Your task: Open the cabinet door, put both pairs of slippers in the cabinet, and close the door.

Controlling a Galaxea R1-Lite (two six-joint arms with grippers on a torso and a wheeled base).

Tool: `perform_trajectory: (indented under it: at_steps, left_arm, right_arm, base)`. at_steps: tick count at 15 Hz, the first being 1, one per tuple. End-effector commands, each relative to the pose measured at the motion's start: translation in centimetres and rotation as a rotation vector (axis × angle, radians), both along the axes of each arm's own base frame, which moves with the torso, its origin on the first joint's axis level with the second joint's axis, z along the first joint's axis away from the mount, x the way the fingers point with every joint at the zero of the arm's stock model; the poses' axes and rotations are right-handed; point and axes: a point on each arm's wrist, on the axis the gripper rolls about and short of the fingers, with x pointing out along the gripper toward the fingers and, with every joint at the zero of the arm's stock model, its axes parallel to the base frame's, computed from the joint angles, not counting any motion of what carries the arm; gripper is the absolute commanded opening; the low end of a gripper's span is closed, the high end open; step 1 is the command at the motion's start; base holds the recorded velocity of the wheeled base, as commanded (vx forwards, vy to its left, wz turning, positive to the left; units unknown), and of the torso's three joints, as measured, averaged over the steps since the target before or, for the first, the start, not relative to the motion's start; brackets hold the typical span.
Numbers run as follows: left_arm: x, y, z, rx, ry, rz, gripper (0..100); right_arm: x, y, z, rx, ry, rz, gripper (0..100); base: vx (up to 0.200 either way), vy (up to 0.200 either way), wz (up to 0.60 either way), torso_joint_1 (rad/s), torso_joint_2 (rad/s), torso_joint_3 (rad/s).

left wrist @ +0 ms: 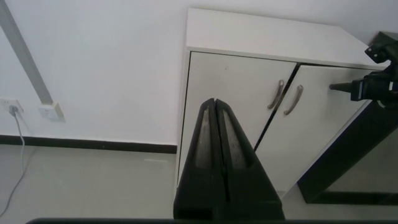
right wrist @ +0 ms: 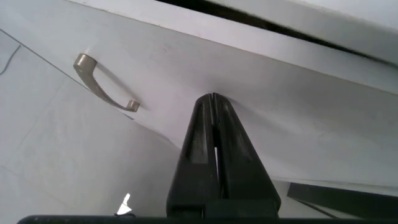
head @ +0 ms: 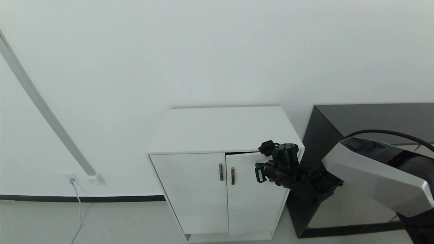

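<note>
A: What is the room like?

B: A plain white wall [head: 217,51] takes up most of the head view. It meets a pale grey floor [head: 112,223] along a black skirting strip [head: 81,198]. A grey cable duct [head: 40,105] slants down the wall to a socket [head: 70,178], and a cord [head: 78,206] hangs from the socket toward the floor.

A: And the furniture?

B: A white cabinet [head: 220,128] with a flat matte top stands against the wall. A glossy black unit [head: 373,117] sits just beside it on the robot's right.

A: How are the doors?

B: The left door [head: 193,193] sits flush. The right door [head: 252,203] is slightly ajar, with a dark gap along its upper edge. Its metal handle [head: 232,176] is near the middle seam.

A: The grippers?

B: The right gripper [right wrist: 213,98] has its fingers pressed together, holding nothing. The tips seem to touch the upper part of the right door's face, off to the side of the handle. The left gripper [left wrist: 215,102] is likewise closed on nothing. It is held well back from the cabinet and points toward its front.
</note>
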Motion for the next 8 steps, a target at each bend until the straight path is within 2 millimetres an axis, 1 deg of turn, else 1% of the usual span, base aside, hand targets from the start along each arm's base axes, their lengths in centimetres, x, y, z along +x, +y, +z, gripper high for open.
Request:
perform_trajectory:
  at_steps: [1,8]
  left_arm:
    - [0.01,0.0,0.0,0.0,0.001,0.0,0]
    - [0.01,0.0,0.0,0.0,0.001,0.0,0]
  right_arm:
    - [0.24,0.11,-0.08,0.002,-0.005,-0.001,0]
    - [0.94,0.18,0.39,0.003,-0.006,-0.007,0]
  base:
    - [0.0,0.0,0.0,0.0,0.0,0.0]
    - [0.0,0.0,0.0,0.0,0.0,0.0]
